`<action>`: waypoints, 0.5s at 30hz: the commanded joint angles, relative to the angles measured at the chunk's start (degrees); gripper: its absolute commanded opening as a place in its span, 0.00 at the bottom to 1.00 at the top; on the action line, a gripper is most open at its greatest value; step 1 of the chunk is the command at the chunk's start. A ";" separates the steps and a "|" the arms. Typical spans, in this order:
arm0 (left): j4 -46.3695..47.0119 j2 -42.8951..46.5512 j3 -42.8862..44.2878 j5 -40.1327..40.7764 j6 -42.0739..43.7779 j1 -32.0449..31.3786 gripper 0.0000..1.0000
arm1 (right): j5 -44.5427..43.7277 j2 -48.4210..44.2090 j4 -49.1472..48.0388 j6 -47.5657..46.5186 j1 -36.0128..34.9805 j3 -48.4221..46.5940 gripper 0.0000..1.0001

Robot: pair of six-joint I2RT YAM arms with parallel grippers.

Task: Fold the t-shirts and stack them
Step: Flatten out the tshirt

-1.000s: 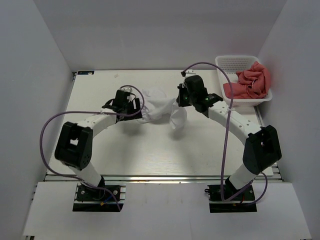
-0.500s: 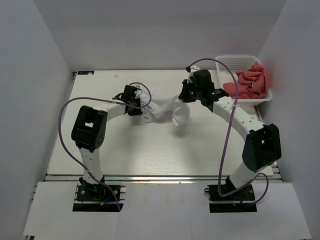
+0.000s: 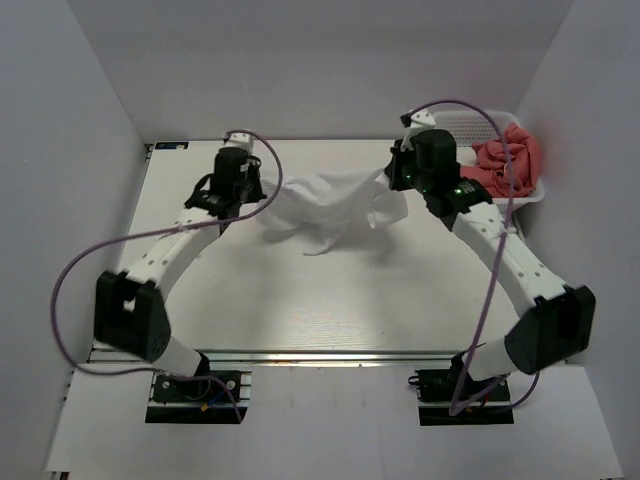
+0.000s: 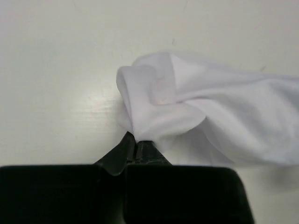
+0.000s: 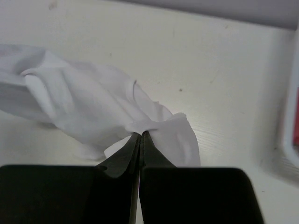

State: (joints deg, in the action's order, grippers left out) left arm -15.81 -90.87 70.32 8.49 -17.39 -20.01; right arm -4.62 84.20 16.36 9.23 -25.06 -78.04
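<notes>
A white t-shirt (image 3: 325,200) hangs stretched between my two grippers above the far half of the table. My left gripper (image 3: 256,188) is shut on its left end, where the cloth bunches at the fingertips (image 4: 134,139). On the shirt's right end my right gripper (image 3: 392,180) is shut, pinching a fold (image 5: 141,133). The shirt's middle sags and a point of cloth droops toward the table (image 3: 200,290). A crumpled red t-shirt (image 3: 505,162) lies in the white basket (image 3: 462,122) at the far right.
The basket stands against the right wall at the table's far corner. White walls close in the table on the left, back and right. Purple cables loop from both arms over the table.
The left gripper closed on the shirt's left end. Both arms then rose and drew apart toward the back, pulling the bunched shirt out into a stretched band.
</notes>
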 commanded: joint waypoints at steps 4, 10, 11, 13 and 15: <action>2.10 24.82 -2.73 8.73 1.74 -0.12 0.00 | -7.50 -15.81 -6.78 -6.50 0.54 2.18 0.00; -0.45 39.52 -2.66 11.37 2.27 -0.12 0.00 | -8.04 -29.70 -10.65 -11.41 0.54 6.40 0.00; -0.45 41.28 -2.13 10.76 2.79 -0.12 0.00 | -7.69 -33.37 -10.56 -11.87 0.36 6.50 0.00; -2.19 46.02 -0.47 8.14 3.32 -0.12 0.00 | -4.37 -35.59 -8.99 -12.83 0.36 5.97 0.00; -2.73 48.93 0.24 4.63 3.32 -0.12 0.00 | -3.12 -39.81 -7.66 -12.49 0.36 5.18 0.00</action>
State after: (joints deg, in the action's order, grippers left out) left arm -15.97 -45.28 68.42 16.53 -15.14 -20.03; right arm -9.67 48.38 9.74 -0.69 -24.77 -72.07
